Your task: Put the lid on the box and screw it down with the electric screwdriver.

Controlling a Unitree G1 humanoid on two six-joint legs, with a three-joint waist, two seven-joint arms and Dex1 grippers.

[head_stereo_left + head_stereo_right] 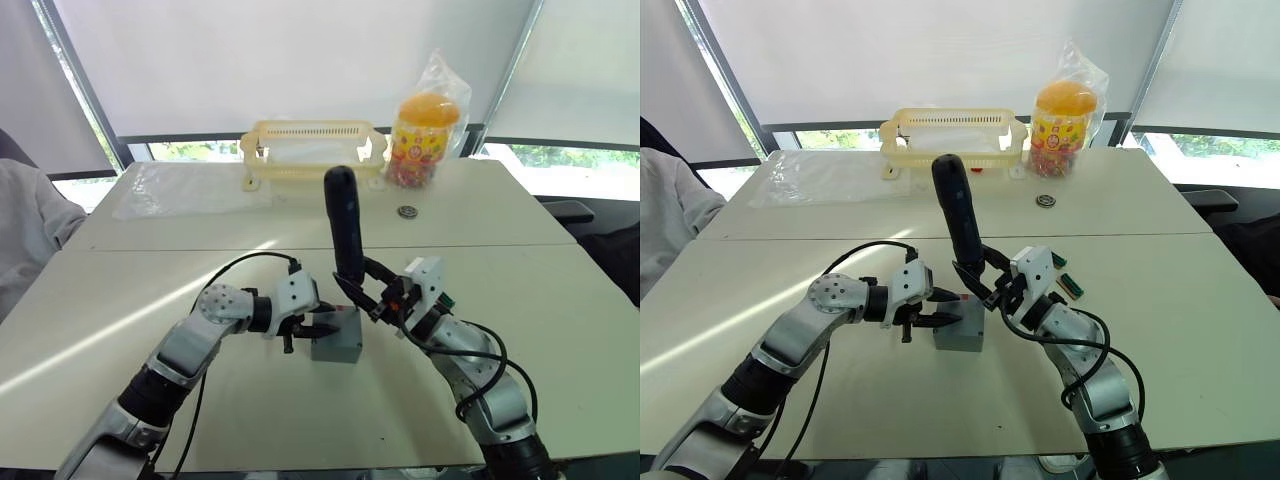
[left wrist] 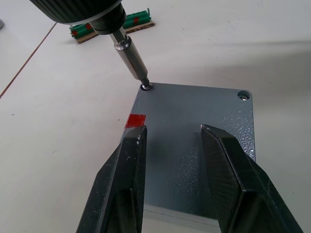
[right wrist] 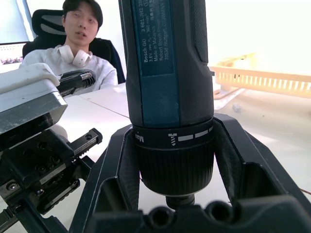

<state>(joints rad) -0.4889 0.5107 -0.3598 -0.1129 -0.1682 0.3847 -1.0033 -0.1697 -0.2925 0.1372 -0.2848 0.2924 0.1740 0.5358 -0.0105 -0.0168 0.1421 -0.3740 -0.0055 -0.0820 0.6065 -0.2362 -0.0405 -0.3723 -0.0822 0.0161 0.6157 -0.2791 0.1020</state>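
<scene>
Now the work sits near the front middle of the counter, with a pale basket and a jar of sweets well back by the window and small green boards lying just beyond the box. The box stands square on the counter with the lid already seated flat on top, red mark at its edge. The left gripper reaches in from the side, its fingers parted a little and lying over the lid, apparently steadying it. The right gripper clamps the electric screwdriver round its collar, tool nearly upright with a slight lean. The bit is planted in a corner screw; a second screw sits in the neighbouring corner.

To do this well, I'd judge: keep the tool's axis in line with the screw, press straight down so the bit cannot cam out, and hold the lid firmly so the box does not twist. Stop as the screw seats flush
</scene>
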